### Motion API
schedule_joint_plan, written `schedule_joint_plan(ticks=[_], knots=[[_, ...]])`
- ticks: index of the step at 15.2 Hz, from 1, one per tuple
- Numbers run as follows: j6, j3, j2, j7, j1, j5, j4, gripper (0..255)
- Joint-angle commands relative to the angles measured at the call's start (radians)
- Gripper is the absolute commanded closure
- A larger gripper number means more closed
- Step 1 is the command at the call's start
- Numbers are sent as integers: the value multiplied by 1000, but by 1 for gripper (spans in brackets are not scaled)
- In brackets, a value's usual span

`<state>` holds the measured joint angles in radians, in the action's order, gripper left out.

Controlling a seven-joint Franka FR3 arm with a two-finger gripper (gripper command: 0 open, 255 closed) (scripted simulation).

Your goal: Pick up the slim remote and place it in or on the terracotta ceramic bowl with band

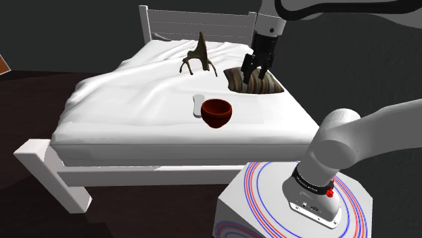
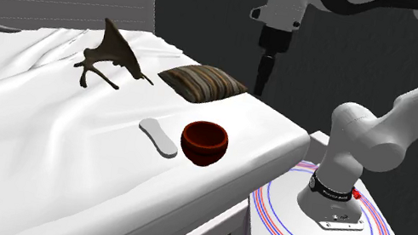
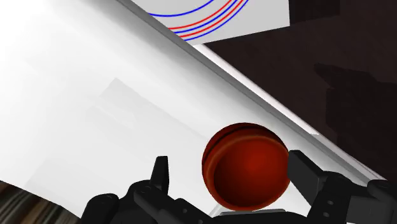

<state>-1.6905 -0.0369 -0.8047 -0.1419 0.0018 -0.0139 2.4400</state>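
the all-black two-finger gripper point(image 1: 251, 80) point(image 2: 262, 82) point(image 3: 233, 175) is hanging spread and empty above the dark red round bowl point(image 1: 216, 111) point(image 2: 204, 142) point(image 3: 245, 165); the slim pale grey remote point(image 1: 197, 105) point(image 2: 158, 137) is lying just beside it, so descending is risking knocking the bowl.

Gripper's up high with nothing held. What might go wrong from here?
1. The remote lies flat, close beside the bowl; the open gripper coming down might bump the bowl.
2. The bowl sits near the edge of the bed, so a nudge may tip it off.
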Motion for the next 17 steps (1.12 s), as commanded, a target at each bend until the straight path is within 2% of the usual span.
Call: schedule_joint_plan(ticks=[1, 9, 17], knots=[[0, 0, 0, 0, 0, 0, 0, 0], [-222, 74, 296, -189, -30, -24, -60, 0], [-374, 117, 618, -377, -63, -3, -212, 0]])
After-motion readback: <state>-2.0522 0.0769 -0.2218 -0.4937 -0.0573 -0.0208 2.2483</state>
